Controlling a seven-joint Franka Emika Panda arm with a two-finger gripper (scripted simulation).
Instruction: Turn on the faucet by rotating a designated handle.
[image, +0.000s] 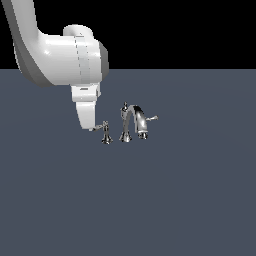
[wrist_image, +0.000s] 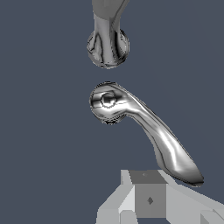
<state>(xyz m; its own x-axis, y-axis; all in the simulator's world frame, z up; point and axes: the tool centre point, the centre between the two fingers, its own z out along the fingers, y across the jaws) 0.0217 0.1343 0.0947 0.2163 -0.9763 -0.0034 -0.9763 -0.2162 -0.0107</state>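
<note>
The claw (image: 91, 129), whose grip state cannot be told, hangs touching the tip of the handle (image: 105, 126), which stands on the exterior view's left of the faucet (image: 134, 122) on the floor (image: 150, 200).

The gripper (wrist_image: 151, 199) is cut off, perhaps closed; the spout's (wrist_image: 108, 26) arch is cropped.

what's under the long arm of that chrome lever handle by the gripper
Under the handle, only bare dark floor shows, plus its own flared pedestal. The gripper sits at its tip; the arm's underside is hidden.
</note>
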